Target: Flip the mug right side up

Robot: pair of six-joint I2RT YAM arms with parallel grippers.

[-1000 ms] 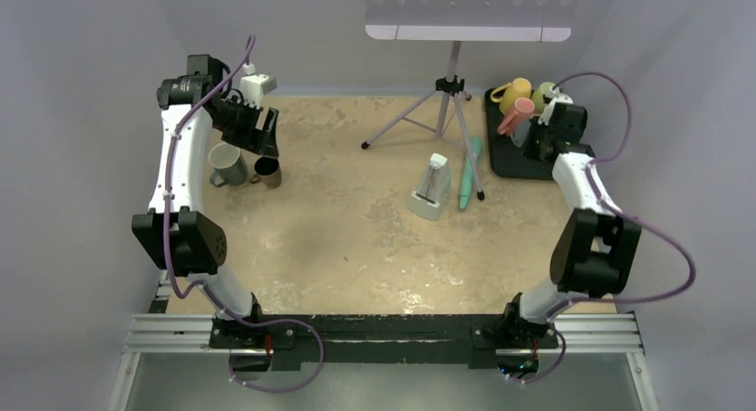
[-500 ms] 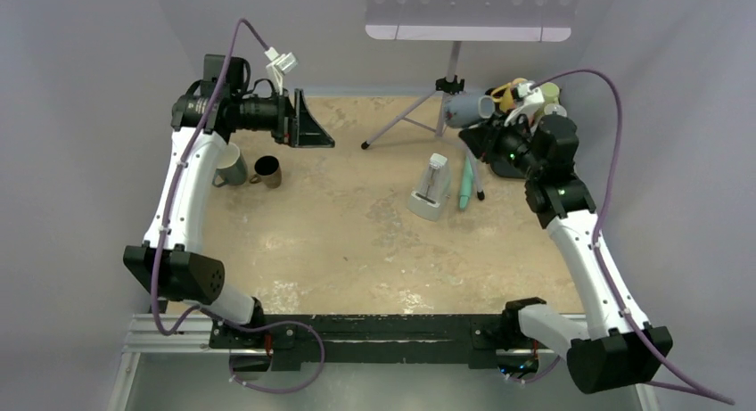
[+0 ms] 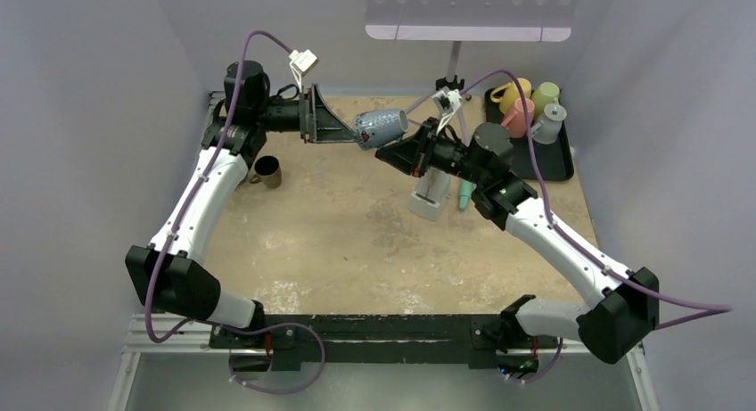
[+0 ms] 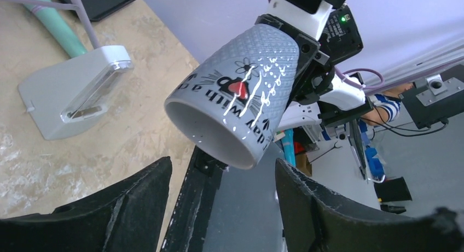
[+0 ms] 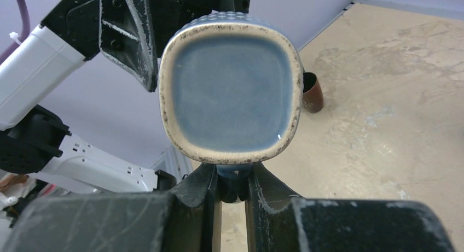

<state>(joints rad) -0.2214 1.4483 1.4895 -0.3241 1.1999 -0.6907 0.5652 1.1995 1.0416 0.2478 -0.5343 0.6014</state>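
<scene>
The grey mug (image 5: pixel 230 93) is gripped by its handle (image 5: pixel 235 185), clenched between the fingers of the right claw (image 5: pixel 234 173). It is held on its side in mid-air, above the counter (image 3: pixel 339 242), with its base toward the right wrist. Just beyond, its mouth is faced by the left claw (image 4: pixel 221 167), whose fingers are spread wide either side of the rim without touching. A handover is judged to be in hand. The body should be enclosed squarely and firmly before the handle is let go, since the glazed wall may prove slippery.
</scene>
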